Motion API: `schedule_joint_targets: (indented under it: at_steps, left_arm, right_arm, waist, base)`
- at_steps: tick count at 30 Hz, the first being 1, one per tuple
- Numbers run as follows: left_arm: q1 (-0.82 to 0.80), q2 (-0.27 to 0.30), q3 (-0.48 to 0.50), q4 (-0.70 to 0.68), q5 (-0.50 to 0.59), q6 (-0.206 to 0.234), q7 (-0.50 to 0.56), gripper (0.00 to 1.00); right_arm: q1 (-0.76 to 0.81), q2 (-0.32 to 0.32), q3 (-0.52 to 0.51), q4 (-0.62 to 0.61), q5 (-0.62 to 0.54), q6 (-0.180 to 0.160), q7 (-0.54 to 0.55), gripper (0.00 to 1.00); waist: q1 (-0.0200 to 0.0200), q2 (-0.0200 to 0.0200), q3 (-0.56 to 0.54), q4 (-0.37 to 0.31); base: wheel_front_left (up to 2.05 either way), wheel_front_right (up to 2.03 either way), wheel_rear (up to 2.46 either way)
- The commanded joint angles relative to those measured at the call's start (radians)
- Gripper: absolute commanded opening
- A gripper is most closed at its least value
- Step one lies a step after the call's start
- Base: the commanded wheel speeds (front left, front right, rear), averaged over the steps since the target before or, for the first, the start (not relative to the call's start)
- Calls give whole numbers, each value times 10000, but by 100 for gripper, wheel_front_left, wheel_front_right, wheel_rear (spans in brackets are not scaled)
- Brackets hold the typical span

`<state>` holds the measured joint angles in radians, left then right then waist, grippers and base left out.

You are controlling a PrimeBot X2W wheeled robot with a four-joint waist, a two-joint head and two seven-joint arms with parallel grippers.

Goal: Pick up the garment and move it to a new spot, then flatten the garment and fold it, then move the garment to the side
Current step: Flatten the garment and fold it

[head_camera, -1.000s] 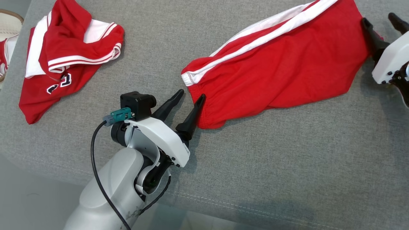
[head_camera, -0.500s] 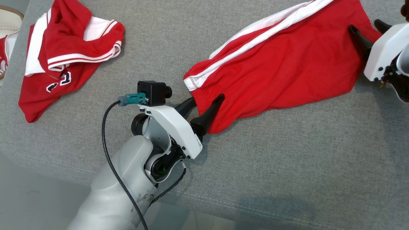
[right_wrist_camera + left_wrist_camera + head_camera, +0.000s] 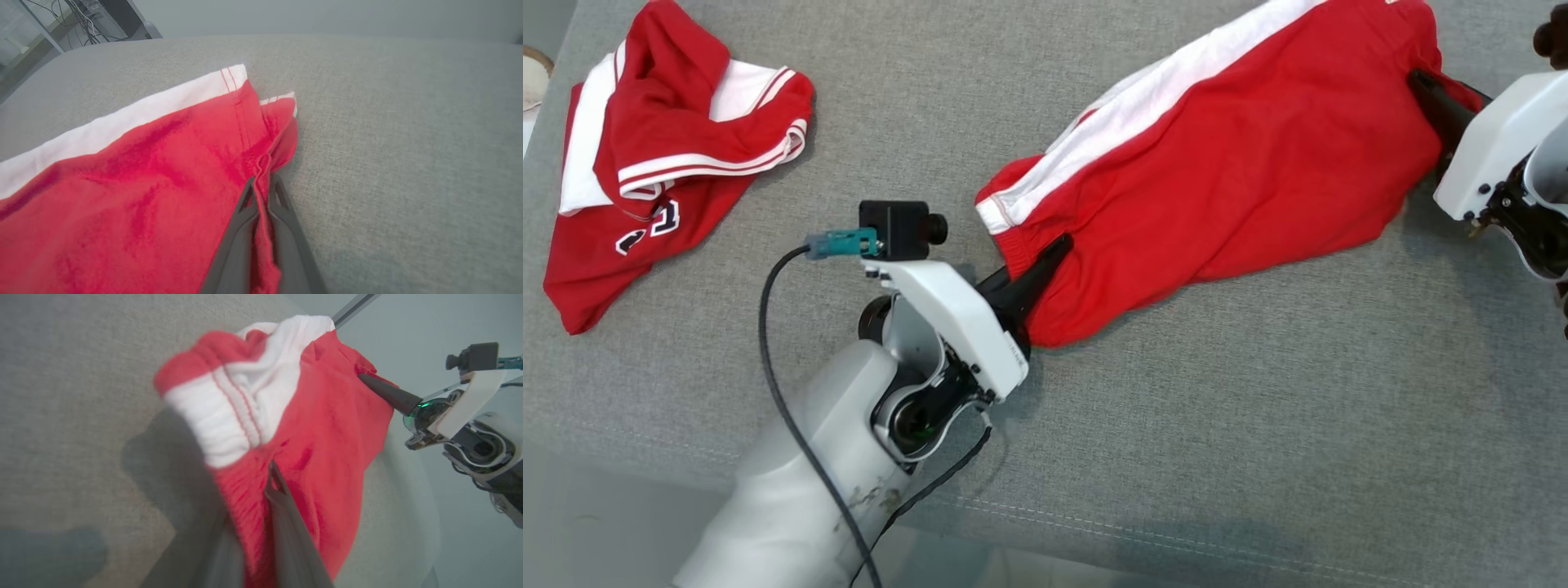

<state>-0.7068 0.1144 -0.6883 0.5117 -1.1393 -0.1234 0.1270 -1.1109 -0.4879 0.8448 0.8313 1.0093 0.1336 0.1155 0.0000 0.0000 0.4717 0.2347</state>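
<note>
Currently the red garment (image 3: 1225,180) lies on the grey cushion (image 3: 1258,425), long axis diagonal, gathered end lower left, hemmed end upper right. Left gripper (image 3: 1045,253) clamps the gathered end; right gripper (image 3: 1421,86) clamps the hemmed end.

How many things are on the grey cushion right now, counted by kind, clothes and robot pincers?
red shorts: 1
red jersey: 1
pincers: 2, left pincer and right pincer, each shut on an end of the red shorts
Total: 4
</note>
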Motion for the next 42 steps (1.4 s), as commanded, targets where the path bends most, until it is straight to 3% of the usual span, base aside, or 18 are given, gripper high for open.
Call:
schedule_joint_targets:
  at_steps: [1,9,13,19,29,36,42]
  left_arm:
    - [118,418,234,-355,-150,-69,-65,0]
    - [1168,1897,194,-1989,-1053,-71,-248,0]
    - [1640,2651,257,-2573,-1143,-72,-283,0]
    - [1966,3099,278,-2952,-1219,71,-79,0]
    - [2341,3646,291,-3135,-1380,487,375,0]
    - [2624,4192,256,-3542,-1430,859,821,0]
    - [2640,4133,235,-3521,-1541,1008,961,0]
  right_arm:
    - [412,-127,-42,-340,196,-29,-176,0]
    - [1679,-923,-347,-2320,1077,-29,-809,0]
    - [2944,-1471,-939,-3963,1458,-29,-1384,0]
    - [5292,-1702,-2044,-5378,1475,-29,-2006,0]
    - [8808,-34,-3905,-6486,587,-29,-2648,0]
    - [9739,1087,-5014,-7270,-441,-29,-2205,0]
    - [9753,1805,-5516,-7289,-1530,-29,-1534,0]
  waist:
    - [0,0,-48,-78]
    - [0,0,-341,-411]
    - [0,0,-523,-609]
    - [0,0,-713,-977]
    - [0,0,-1017,-1916]
    - [0,0,-1236,-2329]
    - [0,0,-1296,-2411]
  base:
    - [0,0,0]
    - [0,0,0]
    - [0,0,0]
    - [0,0,0]
    - [0,0,0]
    - [0,0,0]
    - [0,0,0]
